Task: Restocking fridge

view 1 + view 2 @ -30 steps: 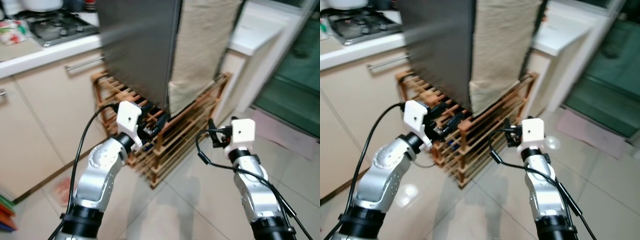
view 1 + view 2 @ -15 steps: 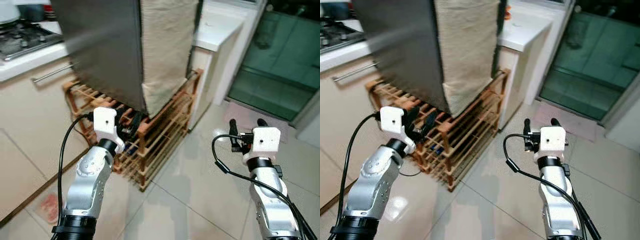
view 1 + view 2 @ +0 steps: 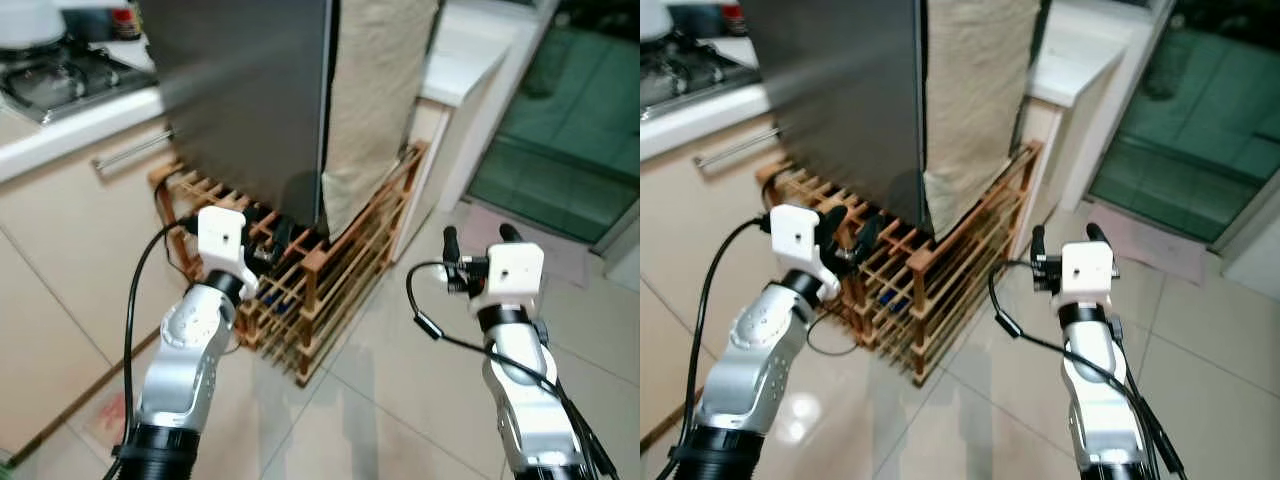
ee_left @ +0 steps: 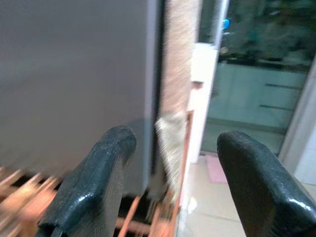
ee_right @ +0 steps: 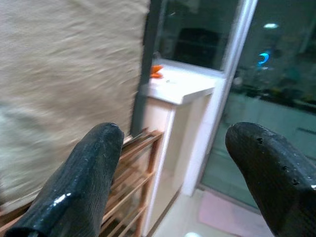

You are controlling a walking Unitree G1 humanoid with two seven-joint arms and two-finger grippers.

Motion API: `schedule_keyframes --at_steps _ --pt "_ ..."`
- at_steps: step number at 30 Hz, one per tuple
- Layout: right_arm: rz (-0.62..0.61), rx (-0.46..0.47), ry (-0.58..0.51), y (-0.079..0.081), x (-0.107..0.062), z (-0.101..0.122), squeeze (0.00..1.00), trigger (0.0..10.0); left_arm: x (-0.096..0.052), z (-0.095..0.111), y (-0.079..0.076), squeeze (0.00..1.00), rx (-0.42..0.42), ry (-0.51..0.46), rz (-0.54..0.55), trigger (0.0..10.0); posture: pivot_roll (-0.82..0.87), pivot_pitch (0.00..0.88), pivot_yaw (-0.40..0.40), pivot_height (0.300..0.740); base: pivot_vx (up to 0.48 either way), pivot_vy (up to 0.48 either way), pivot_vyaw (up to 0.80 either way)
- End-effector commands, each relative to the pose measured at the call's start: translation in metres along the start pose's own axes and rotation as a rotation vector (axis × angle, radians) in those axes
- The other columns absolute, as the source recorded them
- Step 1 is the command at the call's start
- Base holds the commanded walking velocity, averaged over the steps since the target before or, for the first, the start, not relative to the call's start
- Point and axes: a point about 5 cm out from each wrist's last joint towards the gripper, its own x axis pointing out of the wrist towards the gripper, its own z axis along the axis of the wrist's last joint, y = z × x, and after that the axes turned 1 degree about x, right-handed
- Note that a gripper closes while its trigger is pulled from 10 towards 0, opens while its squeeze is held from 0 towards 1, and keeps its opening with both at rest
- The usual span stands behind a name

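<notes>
Looks like the approach step: the grey fridge (image 3: 250,90) sits on a wooden rack (image 3: 330,280), door shut. Left gripper (image 3: 268,240) hovers near the fridge's bottom corner and right gripper (image 3: 472,238) well off its towel-draped side, both spread wide and empty. Next it probably needs to find the door edge.

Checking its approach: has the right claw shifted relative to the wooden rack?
Yes. The right claw went rightward, off the wooden rack and over floor tiles.

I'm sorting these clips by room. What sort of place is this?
Most likely a home kitchen: a gas stove set in a white countertop, cream cabinets beneath, and a tall grey fridge on a wooden rack over tiled floor.
</notes>
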Motion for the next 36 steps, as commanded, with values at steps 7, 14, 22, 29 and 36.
schedule_keyframes --at_steps 7,14,22,29,36 --pt "-0.011 -0.002 0.012 -0.004 0.0 -0.002 0.16 10.0 0.005 0.008 -0.018 0.0 0.003 -0.037 -0.084 10.0 0.03 0.0 -0.005 0.74 0.469 0.0 -0.66" --pt "0.016 0.006 0.024 -0.001 0.001 -0.003 0.15 10.0 0.008 0.012 -0.01 0.0 -0.022 -0.042 -0.013 10.0 0.03 0.0 -0.005 0.74 0.266 0.0 0.0" --pt "0.032 -0.001 0.035 -0.002 -0.001 -0.006 0.15 10.0 0.003 0.036 -0.008 0.0 -0.019 -0.114 -0.003 10.0 0.04 0.0 -0.014 0.74 0.0 0.0 0.0" --pt "0.032 0.014 0.04 -0.002 0.005 -0.005 0.15 10.0 0.016 0.041 -0.009 0.0 -0.017 -0.098 -0.001 10.0 0.05 0.0 -0.012 0.74 0.0 0.0 0.0" --pt "0.031 0.016 0.043 -0.002 0.002 -0.005 0.15 10.0 0.024 0.05 -0.009 0.0 0.002 -0.088 -0.007 10.0 0.03 0.0 -0.002 0.74 0.0 0.0 0.0"
